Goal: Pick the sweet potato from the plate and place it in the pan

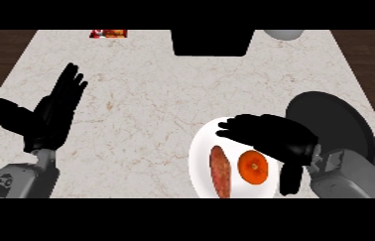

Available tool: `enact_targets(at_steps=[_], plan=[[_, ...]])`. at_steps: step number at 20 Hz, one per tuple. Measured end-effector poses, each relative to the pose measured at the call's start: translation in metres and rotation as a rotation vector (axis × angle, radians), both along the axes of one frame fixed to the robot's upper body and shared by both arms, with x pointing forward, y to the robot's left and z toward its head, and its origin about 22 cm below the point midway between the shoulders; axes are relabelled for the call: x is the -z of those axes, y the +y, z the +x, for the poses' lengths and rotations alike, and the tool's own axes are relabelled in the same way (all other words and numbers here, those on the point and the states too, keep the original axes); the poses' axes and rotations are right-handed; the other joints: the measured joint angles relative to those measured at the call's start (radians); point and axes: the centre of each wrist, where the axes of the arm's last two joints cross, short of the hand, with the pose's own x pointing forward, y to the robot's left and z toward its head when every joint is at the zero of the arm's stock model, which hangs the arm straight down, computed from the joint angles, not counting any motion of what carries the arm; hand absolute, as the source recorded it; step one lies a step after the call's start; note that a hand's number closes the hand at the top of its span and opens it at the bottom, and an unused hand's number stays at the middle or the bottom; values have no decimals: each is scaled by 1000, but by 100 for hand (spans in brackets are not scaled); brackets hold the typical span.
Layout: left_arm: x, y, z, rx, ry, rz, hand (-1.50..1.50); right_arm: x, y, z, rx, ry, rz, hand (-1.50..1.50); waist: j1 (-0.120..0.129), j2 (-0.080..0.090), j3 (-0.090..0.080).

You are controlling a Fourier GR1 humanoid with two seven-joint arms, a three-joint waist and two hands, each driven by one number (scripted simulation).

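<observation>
Marble-like, pale and veined, the counter (161,86) fills most of my view. At about five o'clock I see a smooth white round plate (199,150). On it lies the sweet potato (220,171), long, reddish-brown and rough, and just beside it toward three o'clock a round orange fruit (253,167), apart from it. My right hand (267,132) hovers over the plate's far part, fingers stretched and relaxed, holding nothing; the sweet potato is not touched. The black round pan (333,121), matte, sits at three o'clock, partly hidden behind this hand. At nine o'clock my left hand (58,106) rests open, fingers straight up.
</observation>
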Motion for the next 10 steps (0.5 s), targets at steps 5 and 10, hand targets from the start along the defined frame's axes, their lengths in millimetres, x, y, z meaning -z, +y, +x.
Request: enact_targets(at_steps=[5, 10], plan=[[4, 1, -1, -3, 4, 1, 0, -3, 10, -21, -29, -75, -97, -150, -5, 0, 0], [8, -3, -4, -1, 6, 2, 0, -9, 21, -40, -19, -157, -157, -150, -6, 0, 0]])
